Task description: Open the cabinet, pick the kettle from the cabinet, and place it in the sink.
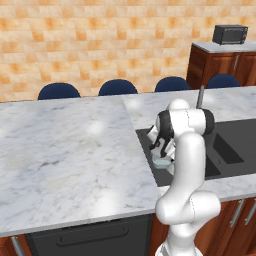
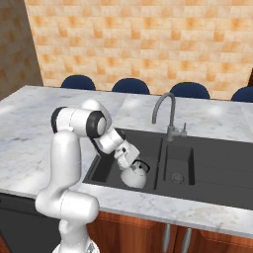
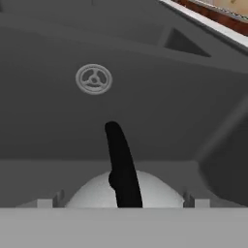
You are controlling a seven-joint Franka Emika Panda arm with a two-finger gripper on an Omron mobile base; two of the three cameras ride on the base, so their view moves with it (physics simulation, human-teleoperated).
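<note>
In the left base view, the kettle (image 1: pixel 163 162) is seen low in the sink (image 1: pixel 235 145), largely hidden behind the white arm, with the gripper (image 1: pixel 161 150) just above it at 12 o'clock and a microwave (image 1: pixel 230 34) well apart at 1 o'clock. In the right base view, the kettle (image 2: pixel 134 174) is found in the left part of the sink (image 2: pixel 207 168), the gripper (image 2: pixel 129 160) on its handle and the tap (image 2: pixel 168 114) at 1 o'clock. In the hand view, the handle (image 3: pixel 120 162) is seen running up from the kettle (image 3: pixel 155 191) toward 12 o'clock, the drain (image 3: pixel 93 78) at 11 o'clock; whether the claw is clamped cannot be told.
</note>
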